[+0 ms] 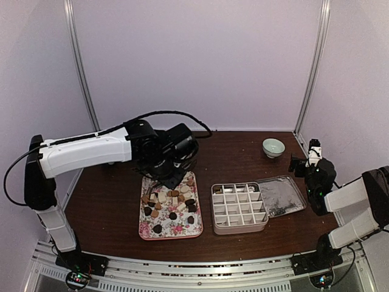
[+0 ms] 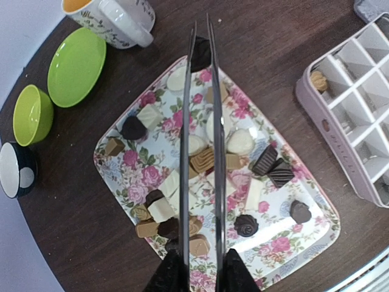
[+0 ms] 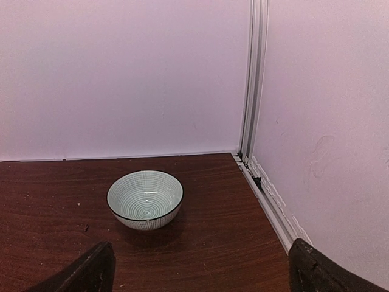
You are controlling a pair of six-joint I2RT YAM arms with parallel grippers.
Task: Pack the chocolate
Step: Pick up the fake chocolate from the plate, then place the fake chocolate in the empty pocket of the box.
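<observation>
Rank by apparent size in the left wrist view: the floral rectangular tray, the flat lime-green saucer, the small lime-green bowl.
1. floral rectangular tray
2. flat lime-green saucer
3. small lime-green bowl
None look alike.

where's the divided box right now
In the top view, the divided box sits right of centre on the table, between the floral tray on its left and the silver tray close on its right.

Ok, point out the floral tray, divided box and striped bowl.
floral tray [image 2: 130, 176], left wrist view, bare left part
divided box [image 1: 240, 229], top external view, front wall
striped bowl [image 3: 146, 204], right wrist view, inside bottom
</observation>
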